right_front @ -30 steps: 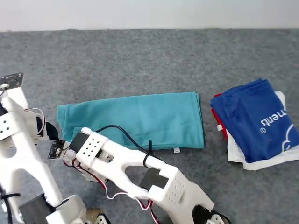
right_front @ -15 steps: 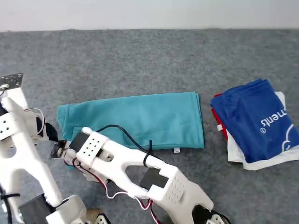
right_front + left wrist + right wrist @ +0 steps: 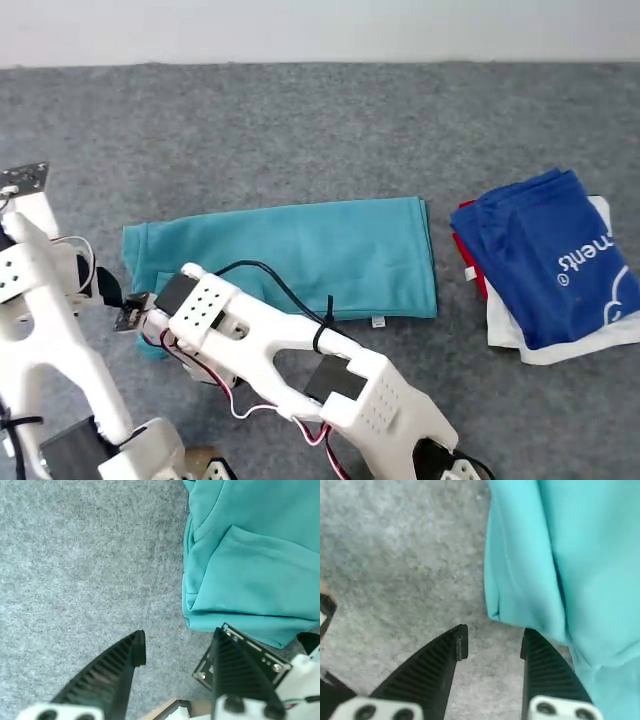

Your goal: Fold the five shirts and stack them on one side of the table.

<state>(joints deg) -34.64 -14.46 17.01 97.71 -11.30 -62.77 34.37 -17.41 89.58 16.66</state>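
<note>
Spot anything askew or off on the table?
On the right, the blue shirt lies tilted, with the red shirt and white shirt poking out unevenly beneath. The teal shirt looks neat, folded into a long strip.

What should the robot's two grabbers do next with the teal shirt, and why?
Probably slide the left gripper and right gripper onto the edge of the teal shirt and pinch it. Both are open, holding nothing, just off that edge, and the shirt lies long, not folded small like the stack.

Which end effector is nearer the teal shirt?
Right, narrowly. The right end effector sits open at the edge of the teal shirt, one fingertip over it; the left end effector is open beside its corner.
</note>
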